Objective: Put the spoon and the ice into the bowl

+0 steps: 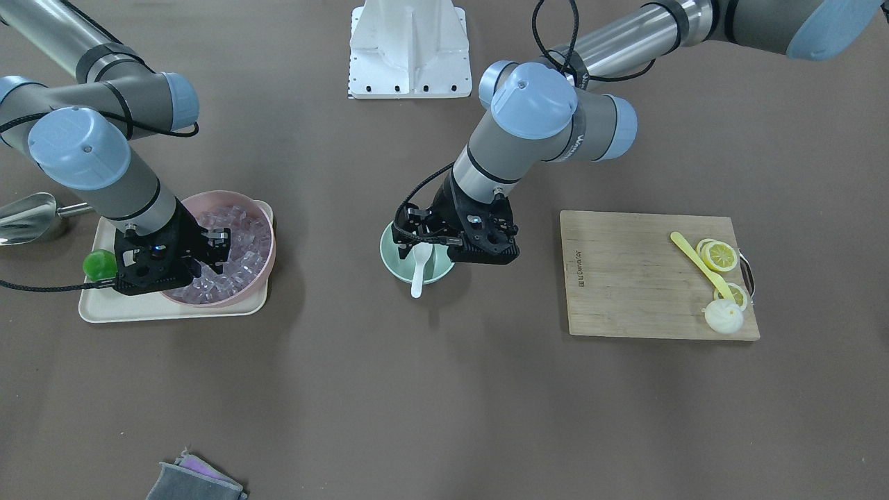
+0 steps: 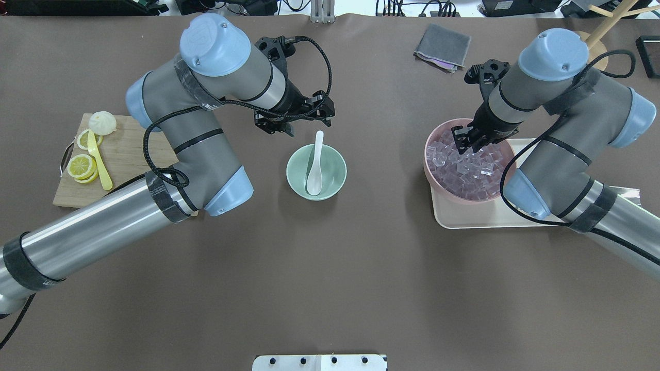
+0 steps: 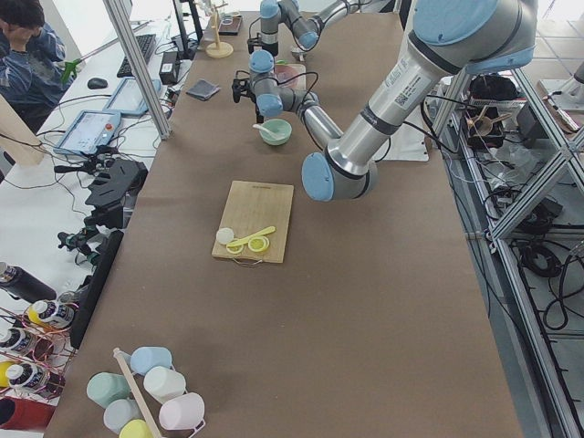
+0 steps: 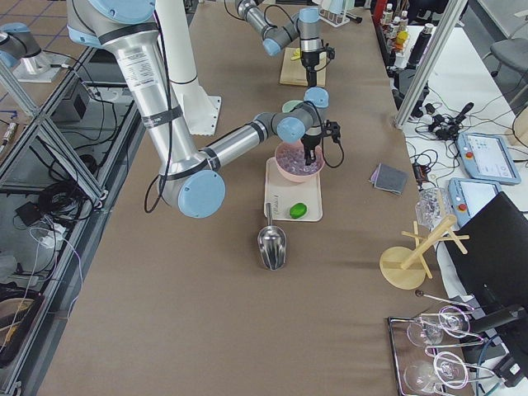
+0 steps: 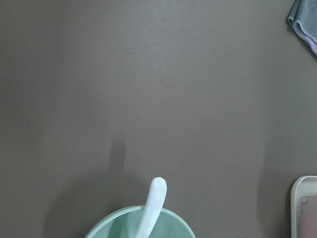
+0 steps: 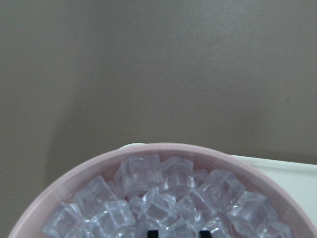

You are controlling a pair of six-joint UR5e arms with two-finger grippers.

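The white spoon (image 2: 315, 175) lies in the mint-green bowl (image 2: 330, 178) at mid-table, with its handle sticking out over the far rim; it also shows in the front view (image 1: 419, 267). My left gripper (image 2: 294, 121) hovers open and empty just beyond that rim. In the left wrist view the spoon handle (image 5: 153, 203) and the bowl's edge (image 5: 173, 223) show. My right gripper (image 2: 468, 140) is down in the pink bowl (image 2: 433, 159) full of ice cubes (image 2: 469, 172). In the right wrist view its two dark fingertips (image 6: 153, 232) flank one ice cube (image 6: 178, 227).
The pink bowl stands on a cream tray (image 2: 484, 219) with a green lime (image 1: 99, 264). A metal scoop (image 1: 28, 219) lies beside it. A wooden board (image 1: 625, 278) holds lemon slices, a yellow utensil and a bun. A grey cloth (image 2: 442, 46) lies at the far side.
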